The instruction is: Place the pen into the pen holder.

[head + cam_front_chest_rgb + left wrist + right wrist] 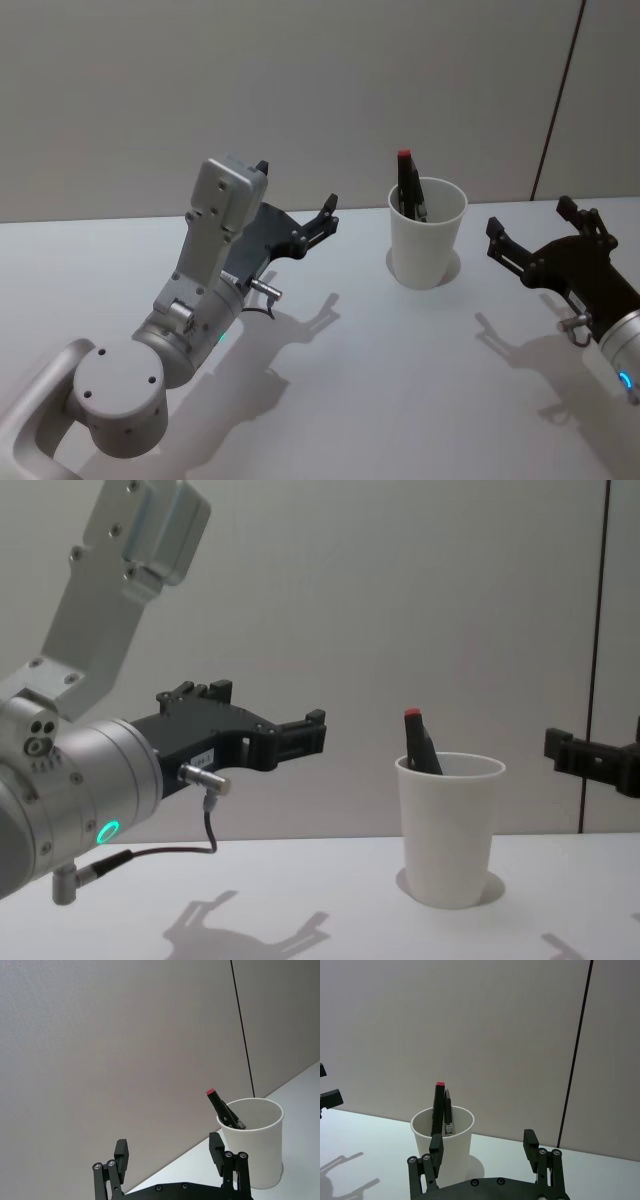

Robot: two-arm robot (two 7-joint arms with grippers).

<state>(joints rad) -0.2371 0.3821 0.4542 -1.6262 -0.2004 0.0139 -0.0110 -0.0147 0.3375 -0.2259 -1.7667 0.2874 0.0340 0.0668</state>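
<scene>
Pen upright in pen holder — left tool fingers apart, right tool likewise, both empty

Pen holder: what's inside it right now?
The pen holder holds a black pen with a red cap, leaning on the rim, and a second dark pen beside it. Their lower ends are hidden by the wall.

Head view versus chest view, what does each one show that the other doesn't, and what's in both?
Only the head view looks down into the cup, showing the table all round it, both open claws whole: left claw, right claw.

Only the chest view gives the cup's side profile, standing upright, with the left claw level with its rim, clear of the table.

Both show the pen already in the cup, red end up, and both claws empty, apart from the cup.
</scene>
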